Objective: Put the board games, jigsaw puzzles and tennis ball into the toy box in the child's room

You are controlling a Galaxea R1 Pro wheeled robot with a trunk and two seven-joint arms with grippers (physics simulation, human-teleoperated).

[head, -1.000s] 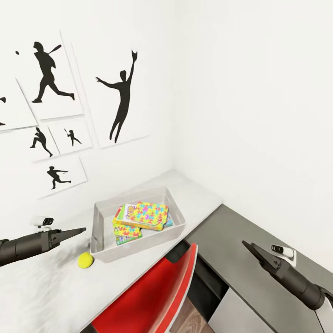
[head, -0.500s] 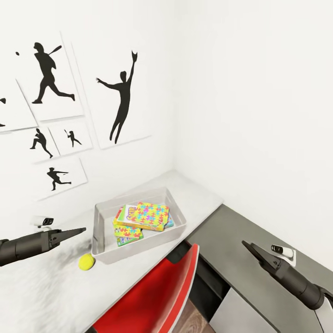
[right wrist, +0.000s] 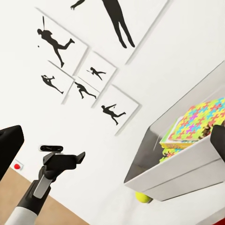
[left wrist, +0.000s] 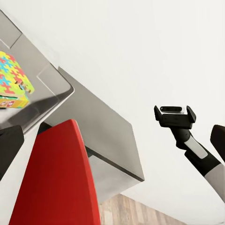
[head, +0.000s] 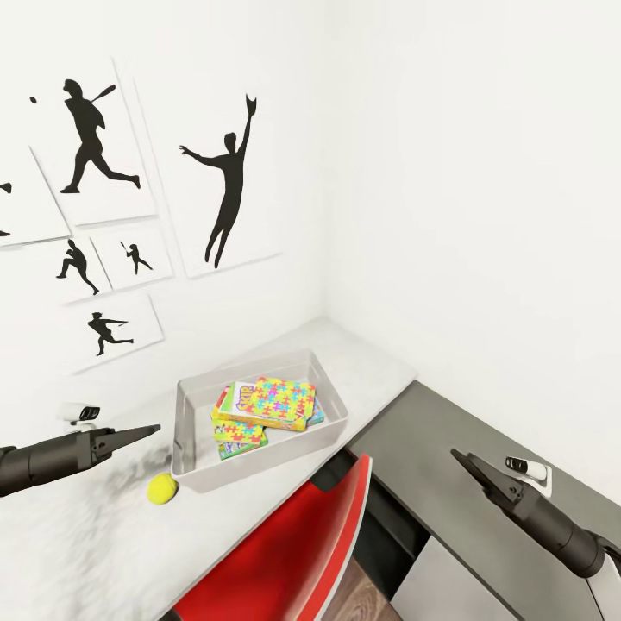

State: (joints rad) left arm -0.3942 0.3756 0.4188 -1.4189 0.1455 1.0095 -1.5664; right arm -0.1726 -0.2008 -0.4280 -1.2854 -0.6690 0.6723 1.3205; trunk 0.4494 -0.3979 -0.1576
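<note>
The light-grey toy box [head: 185,425] stands on the pale table [head: 95,535] near the wall corner. Inside it a jigsaw puzzle [head: 280,402] with a multicoloured mosaic lies on top of a board game [head: 241,395], and a second mosaic box [head: 238,436] sits lower. The tennis ball [head: 161,488] rests on the table just outside the box's near-left corner. My left gripper [head: 148,429] hovers left of the box, above the ball, open and empty. My right gripper [head: 461,457] is open over the dark cabinet. The box [right wrist: 164,173], puzzle [right wrist: 201,119] and ball [right wrist: 143,198] also show in the right wrist view.
A red chair back [head: 293,552] rises in front of the table edge, below the toy box. A lower dark-grey-topped cabinet [head: 431,448] joins the table on the right. White walls close the corner, with black baseball silhouettes [head: 226,185]. A red wall button [right wrist: 18,166] is visible.
The whole picture has drifted by a few pixels. Both arms, the toy box and the ball keep their places.
</note>
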